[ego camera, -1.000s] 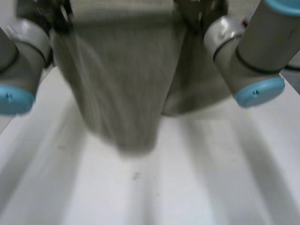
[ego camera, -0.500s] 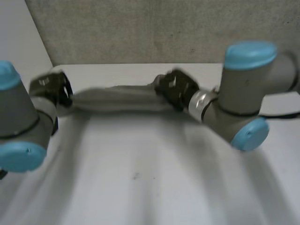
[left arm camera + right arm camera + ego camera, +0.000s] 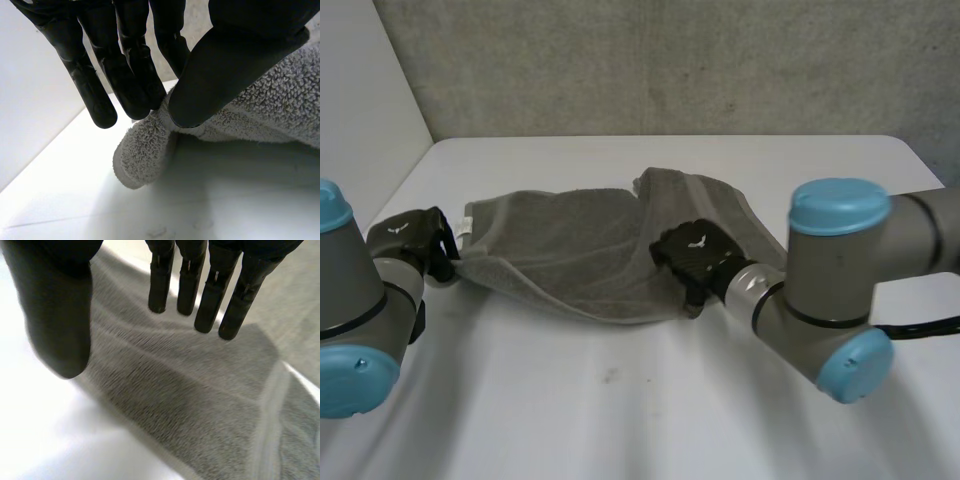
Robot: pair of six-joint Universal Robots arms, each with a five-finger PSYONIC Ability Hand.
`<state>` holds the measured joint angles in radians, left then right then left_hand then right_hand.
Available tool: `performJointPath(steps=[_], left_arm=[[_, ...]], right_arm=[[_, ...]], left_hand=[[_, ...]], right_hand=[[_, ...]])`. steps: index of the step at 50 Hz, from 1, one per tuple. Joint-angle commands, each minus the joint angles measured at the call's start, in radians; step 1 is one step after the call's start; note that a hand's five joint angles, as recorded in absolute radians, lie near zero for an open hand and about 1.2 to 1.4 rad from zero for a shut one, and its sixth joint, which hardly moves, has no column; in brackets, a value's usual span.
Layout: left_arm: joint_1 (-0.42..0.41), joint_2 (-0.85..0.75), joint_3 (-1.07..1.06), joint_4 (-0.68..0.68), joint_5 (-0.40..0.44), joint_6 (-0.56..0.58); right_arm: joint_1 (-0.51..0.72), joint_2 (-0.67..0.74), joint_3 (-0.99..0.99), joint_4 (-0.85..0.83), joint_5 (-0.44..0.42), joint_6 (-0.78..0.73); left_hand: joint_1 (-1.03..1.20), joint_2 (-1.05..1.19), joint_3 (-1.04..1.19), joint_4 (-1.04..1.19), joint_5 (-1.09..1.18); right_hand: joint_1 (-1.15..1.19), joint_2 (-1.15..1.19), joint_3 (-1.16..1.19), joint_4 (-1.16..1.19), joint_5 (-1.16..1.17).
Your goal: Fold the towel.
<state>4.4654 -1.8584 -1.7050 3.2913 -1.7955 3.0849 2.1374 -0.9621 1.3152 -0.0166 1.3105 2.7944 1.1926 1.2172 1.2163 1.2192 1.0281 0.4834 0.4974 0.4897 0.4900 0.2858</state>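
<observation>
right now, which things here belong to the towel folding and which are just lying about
Part of the job:
towel, spread out but crumpled
left hand, pinching one end of it
right hand, open at its other end

Just there:
white table, under the towel
grey wall, behind the table

We see a plain grey terry towel [image 3: 570, 260] on a white tabletop [image 3: 620, 420], a black left hand [image 3: 415, 240], a black right hand [image 3: 690, 255] and a speckled grey wall [image 3: 670, 60].
</observation>
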Motion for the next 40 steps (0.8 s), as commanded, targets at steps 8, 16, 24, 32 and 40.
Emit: performJointPath(steps=[8, 16, 24, 32, 40], left_arm=[[-0.015, 0.148, 0.008, -0.009, 0.065, -0.008], [-0.021, 0.222, 0.044, -0.018, 0.1, -0.011], [-0.035, 0.239, 0.064, -0.039, 0.1, -0.011], [-0.035, 0.237, 0.054, -0.041, 0.1, -0.014], [-0.021, 0.24, 0.05, -0.044, 0.1, -0.04]], right_arm=[[-0.088, -0.165, 0.206, -0.094, -0.007, 0.246], [-0.079, -0.139, 0.239, -0.094, -0.034, 0.358], [-0.021, -0.09, 0.228, -0.164, -0.082, 0.482], [0.068, -0.003, 0.187, -0.284, -0.065, 0.525], [0.084, 0.123, 0.09, -0.33, 0.035, 0.522]], left_hand=[[0.204, 0.179, 0.18, 0.177, 0.194], [0.204, 0.179, 0.18, 0.177, 0.194], [0.204, 0.179, 0.18, 0.177, 0.194], [0.204, 0.179, 0.18, 0.177, 0.194], [0.204, 0.179, 0.18, 0.177, 0.194]], right_hand=[[-0.309, -0.323, -0.315, -0.315, -0.286], [-0.309, -0.323, -0.315, -0.315, -0.286], [-0.309, -0.323, -0.315, -0.315, -0.286], [-0.309, -0.323, -0.315, -0.315, -0.286], [-0.309, -0.323, -0.315, -0.315, -0.286]])
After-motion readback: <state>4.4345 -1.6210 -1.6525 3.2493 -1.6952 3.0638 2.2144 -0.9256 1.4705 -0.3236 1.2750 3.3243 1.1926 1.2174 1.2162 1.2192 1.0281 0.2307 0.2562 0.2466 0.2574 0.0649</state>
